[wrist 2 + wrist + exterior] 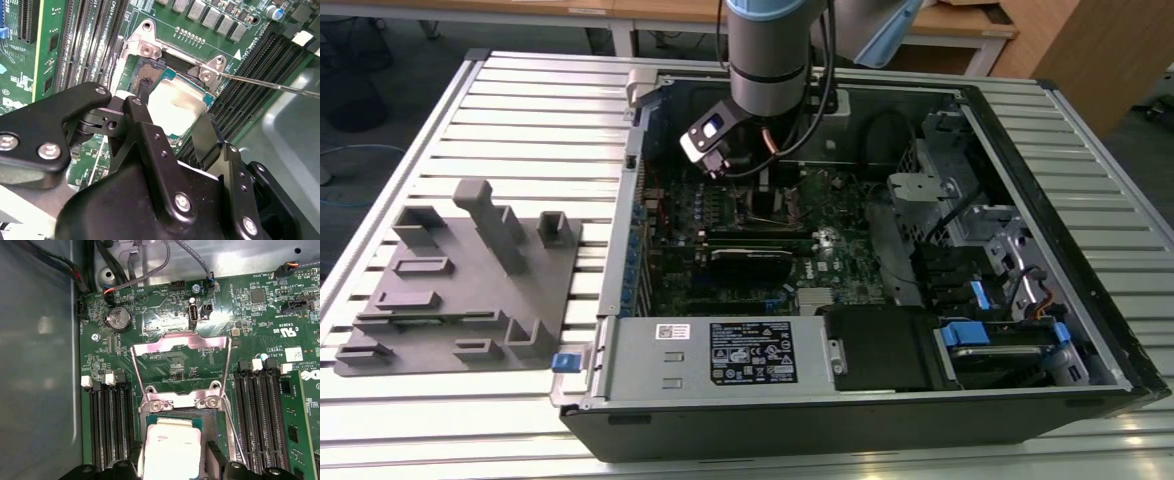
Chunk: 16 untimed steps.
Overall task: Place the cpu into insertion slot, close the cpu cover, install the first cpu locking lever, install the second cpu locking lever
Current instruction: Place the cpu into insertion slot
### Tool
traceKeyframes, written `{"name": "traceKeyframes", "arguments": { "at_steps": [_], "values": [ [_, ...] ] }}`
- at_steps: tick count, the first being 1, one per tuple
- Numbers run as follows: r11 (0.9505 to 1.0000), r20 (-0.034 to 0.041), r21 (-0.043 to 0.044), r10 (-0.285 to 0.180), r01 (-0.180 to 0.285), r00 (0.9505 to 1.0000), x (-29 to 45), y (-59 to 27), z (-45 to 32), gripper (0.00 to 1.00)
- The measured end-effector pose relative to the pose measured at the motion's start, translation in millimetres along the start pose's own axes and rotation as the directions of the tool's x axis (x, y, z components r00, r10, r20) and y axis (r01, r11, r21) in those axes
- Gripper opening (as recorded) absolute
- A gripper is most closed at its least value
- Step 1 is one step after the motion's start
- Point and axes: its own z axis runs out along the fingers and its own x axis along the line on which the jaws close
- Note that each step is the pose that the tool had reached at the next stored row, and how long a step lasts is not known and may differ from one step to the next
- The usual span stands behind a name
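- A silver desk (pixel 520 110) of ribbed metal slats spans the exterior view, its ridges running from the exterior view's left to its right.
- Beyond its far edge stand wooden tables (pixel 494 8) with pale tops and white legs (pixel 624 40).
- A tall wooden panel (pixel 1087 55) rises in the far corner on the exterior view's right.
- Grey floor (pixel 414 50) shows at the exterior view's left, where a dark object (pixel 347 100), too dim to identify, sits near a pale cable (pixel 354 152).
- Light falls flat and diffuse, leaving a soft sheen on the slats.
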Motion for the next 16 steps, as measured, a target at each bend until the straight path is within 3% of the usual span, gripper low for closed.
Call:
{"name": "traceKeyframes", "arguments": {
  "at_steps": [6,12,16],
  "values": [
    [1.0,0.0004,0.0001,0.001,-0.001,1.0,7.3,-0.7,0.3,0.6],
    [1.0,0.0005,0.0,0.003,-0.003,1.0,7.5,-0.5,0.3,0.6],
    [1.0,0.0,-0.0001,0.003,-0.003,1.0,7.8,-0.1,-4.3,0.6]
  ]
}}
